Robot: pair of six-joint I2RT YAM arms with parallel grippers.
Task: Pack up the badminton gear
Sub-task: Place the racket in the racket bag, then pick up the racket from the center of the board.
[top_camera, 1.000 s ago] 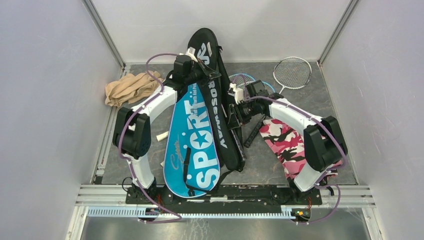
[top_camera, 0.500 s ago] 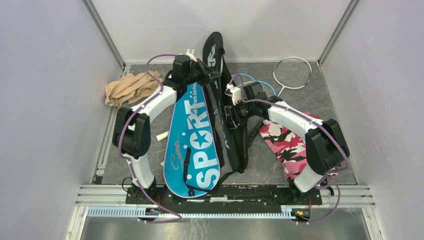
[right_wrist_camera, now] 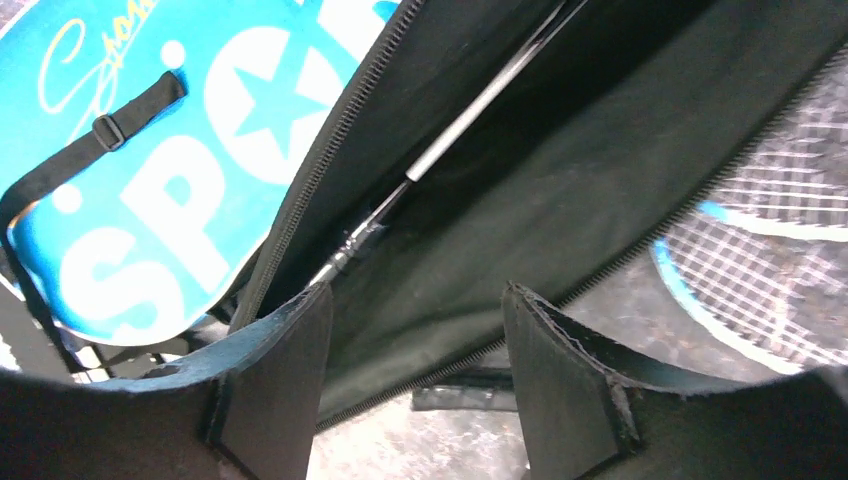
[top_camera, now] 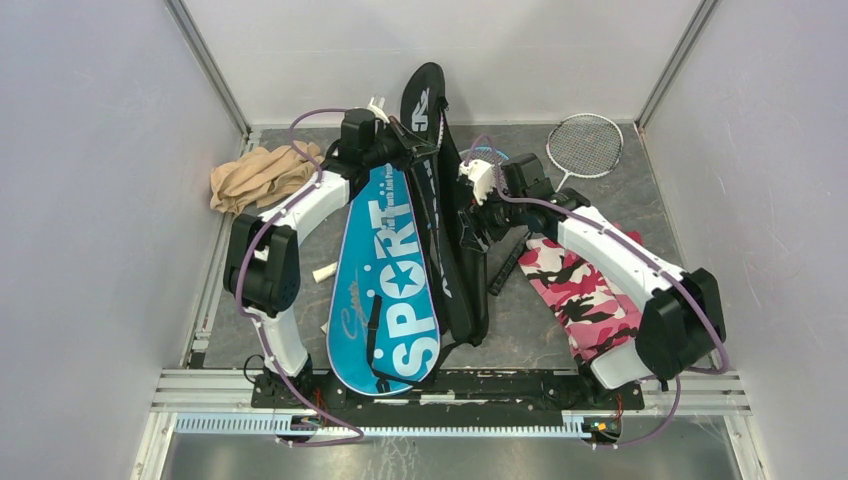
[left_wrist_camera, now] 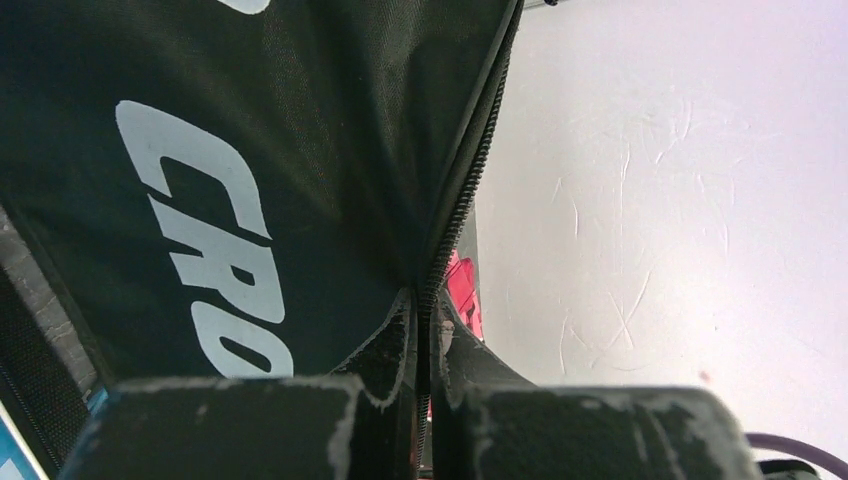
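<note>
The black CROSSWAY cover (top_camera: 447, 240) lies lengthwise at the table's middle, its top end lifted. My left gripper (top_camera: 408, 150) is shut on its zipper edge (left_wrist_camera: 440, 250); the pinch shows in the left wrist view, left gripper (left_wrist_camera: 425, 325). My right gripper (top_camera: 470, 215) stands open beside the cover's right side, holding nothing. In the right wrist view the right gripper (right_wrist_camera: 415, 320) looks into the unzipped cover (right_wrist_camera: 560, 170), where a racket shaft (right_wrist_camera: 470, 115) lies inside. The blue SPORT cover (top_camera: 385, 290) lies left of it. A blue racket (right_wrist_camera: 770, 270) rests under my right wrist. A silver racket (top_camera: 585, 145) lies at back right.
A tan cloth bundle (top_camera: 262, 175) sits at back left. A pink camouflage bag (top_camera: 580, 290) lies under the right arm. A small white piece (top_camera: 325, 272) rests left of the blue cover. Grey walls close in on three sides.
My right gripper has opened and let go of the black cover; its arm swung out to the right. The cover's lifted top now stands narrower, more on edge. The left grip is unchanged.
</note>
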